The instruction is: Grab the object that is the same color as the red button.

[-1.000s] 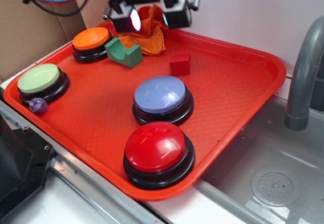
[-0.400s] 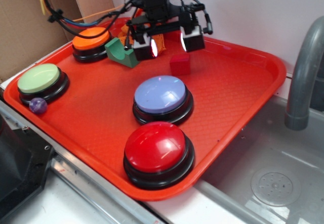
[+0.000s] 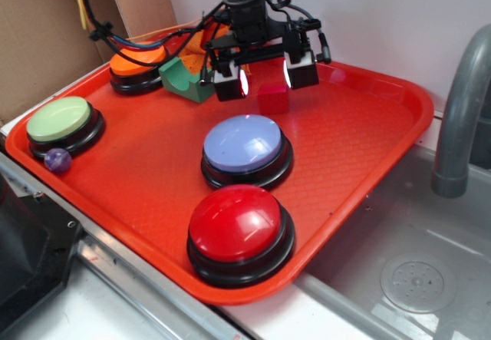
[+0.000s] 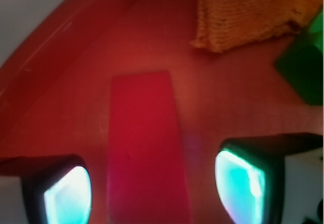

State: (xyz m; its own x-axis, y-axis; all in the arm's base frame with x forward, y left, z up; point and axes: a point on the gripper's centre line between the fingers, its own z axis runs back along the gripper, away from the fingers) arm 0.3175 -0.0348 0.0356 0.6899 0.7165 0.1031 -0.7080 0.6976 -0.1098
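Observation:
The small matte red block (image 3: pixel 272 98) sits on the red tray (image 3: pixel 360 148) behind the lavender-blue button. My gripper (image 3: pixel 266 77) hangs open just above it, one finger on each side and both clear of it. In the wrist view the red block (image 4: pixel 144 148) lies between the two glowing fingertips (image 4: pixel 68 196), with gaps on both sides. The big glossy red button (image 3: pixel 239 229) on its black base stands at the tray's front, far from the gripper.
A lavender-blue button (image 3: pixel 247 150) stands just in front of the block. A green notched block (image 3: pixel 184 80), an orange cloth (image 4: pixel 248 11) and an orange button (image 3: pixel 136 67) lie to the left. A light green button (image 3: pixel 63 123) and purple ball (image 3: pixel 57 160) are far left. A sink and faucet (image 3: pixel 460 110) are at right.
The gripper has come forward and down from over the orange cloth until its open fingers straddle the red block. The block has not moved.

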